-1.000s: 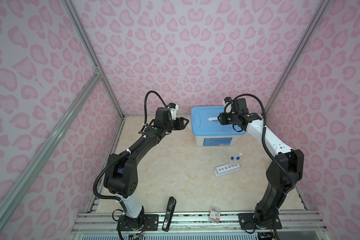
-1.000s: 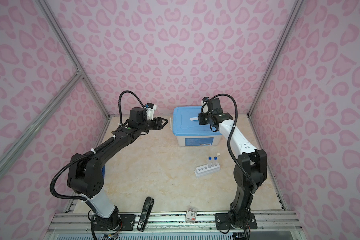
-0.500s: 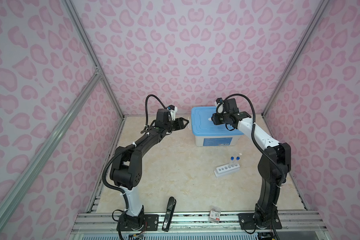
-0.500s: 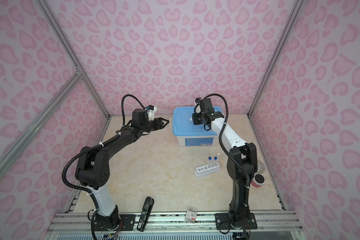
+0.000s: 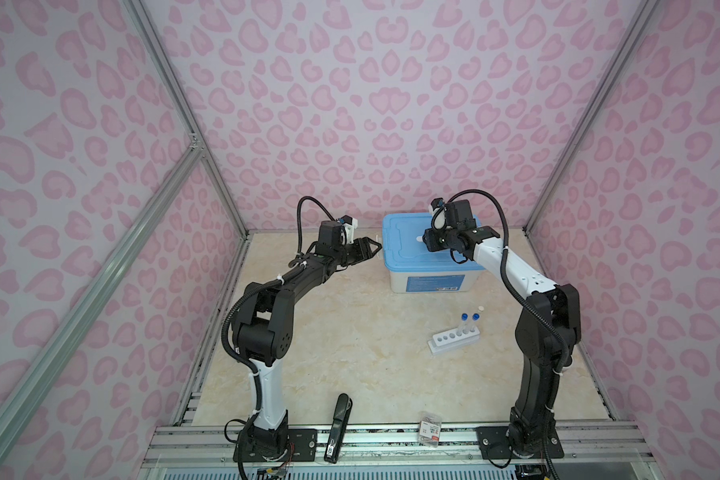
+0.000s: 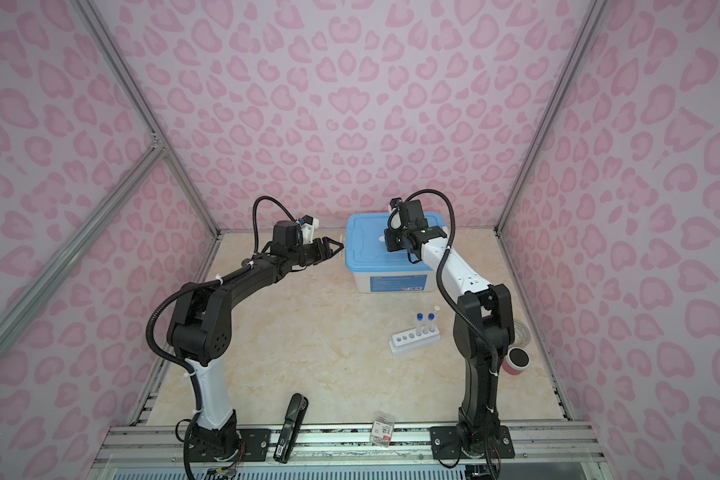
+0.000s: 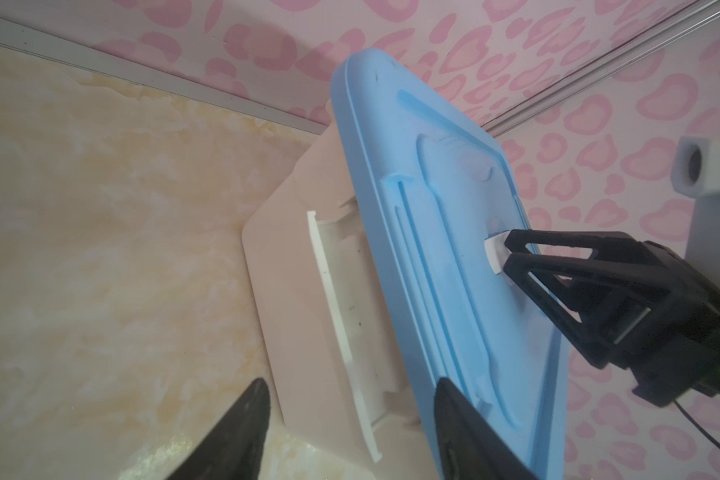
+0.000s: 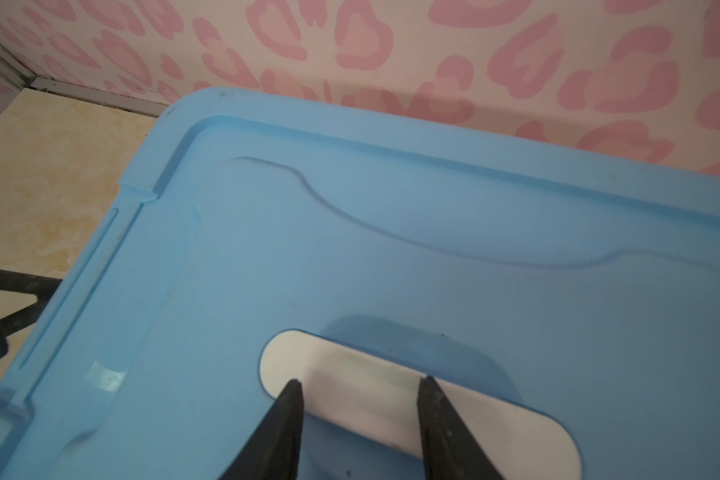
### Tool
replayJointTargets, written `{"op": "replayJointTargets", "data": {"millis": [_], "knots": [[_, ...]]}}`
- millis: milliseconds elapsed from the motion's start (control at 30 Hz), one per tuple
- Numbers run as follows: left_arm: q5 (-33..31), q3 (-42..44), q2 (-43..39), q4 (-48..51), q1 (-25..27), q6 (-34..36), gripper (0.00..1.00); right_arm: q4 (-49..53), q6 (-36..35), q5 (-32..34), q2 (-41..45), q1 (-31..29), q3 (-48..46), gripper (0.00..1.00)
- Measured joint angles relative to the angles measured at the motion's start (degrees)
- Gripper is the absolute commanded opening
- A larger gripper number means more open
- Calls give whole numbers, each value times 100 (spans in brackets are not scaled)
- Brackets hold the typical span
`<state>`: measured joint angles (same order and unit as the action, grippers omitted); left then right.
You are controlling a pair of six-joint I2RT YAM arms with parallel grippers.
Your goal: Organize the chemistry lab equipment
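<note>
Bin (image 5: 431, 282): white, closed under a blue lid (image 5: 404, 245), at the back of the table.
My left gripper (image 7: 350, 386): jaws wide apart, empty, just beside the bin's left end, where a white latch (image 7: 341, 328) faces me.
My right gripper (image 8: 362, 384): over the lid, jaws part open at its white handle (image 8: 375, 374).
Stapler (image 5: 339, 424): black, at the front edge.
Rack (image 5: 454, 341): white, six holes, on the table well in front of the bin, towards my right arm.
Tubes (image 5: 464, 323): two with blue caps stand upright in the rack's far end; a white-capped one (image 5: 481, 308) shows just beyond it.
</note>
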<state>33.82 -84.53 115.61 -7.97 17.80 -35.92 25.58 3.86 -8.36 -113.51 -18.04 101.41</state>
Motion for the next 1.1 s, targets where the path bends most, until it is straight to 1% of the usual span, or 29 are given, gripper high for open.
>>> {"op": "replayJointTargets", "data": {"millis": [167, 800, 900, 1100], "knots": [[129, -101, 109, -212, 24, -44, 69, -83, 2, 72, -11, -17, -35, 46], [588, -332, 568, -713, 142, -369, 68, -157, 22, 153, -59, -59, -35, 46], [623, -332, 588, -752, 142, -457, 64, -160, 24, 168, -63, -63, -35, 46], [590, -343, 588, -861, 133, -542, 51, -190, 26, 212, -70, -68, -35, 45]]}}
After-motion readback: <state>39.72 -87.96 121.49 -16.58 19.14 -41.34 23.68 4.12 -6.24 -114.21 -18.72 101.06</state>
